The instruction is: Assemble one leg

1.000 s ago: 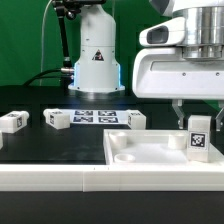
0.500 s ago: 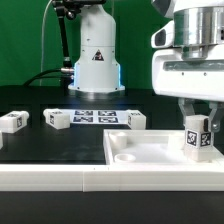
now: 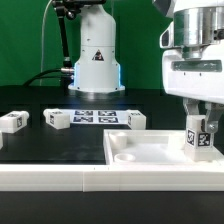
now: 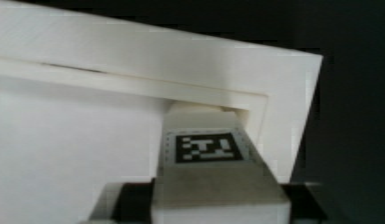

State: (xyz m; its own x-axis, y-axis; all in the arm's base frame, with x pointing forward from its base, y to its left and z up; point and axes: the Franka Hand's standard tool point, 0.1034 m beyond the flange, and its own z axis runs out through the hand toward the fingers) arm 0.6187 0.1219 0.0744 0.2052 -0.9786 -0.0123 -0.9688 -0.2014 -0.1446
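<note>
My gripper (image 3: 200,122) is shut on a white leg (image 3: 198,138) with a black-and-white marker tag. It holds the leg upright over the near right corner of the large white recessed panel (image 3: 140,158). In the wrist view the leg (image 4: 210,155) fills the gap between the dark fingers (image 4: 130,200), with its end at the panel's inner corner (image 4: 260,100). Whether the leg touches the panel I cannot tell. Three more legs lie on the black table: one (image 3: 12,121) at the exterior view's left, one (image 3: 56,120) beside it, one (image 3: 135,120) behind the panel.
The marker board (image 3: 95,116) lies flat between the loose legs. The robot's white base (image 3: 96,60) stands behind it. A white strip (image 3: 60,178) runs along the table's front edge.
My gripper has turned with the leg in it, staying in place over the panel's corner.
</note>
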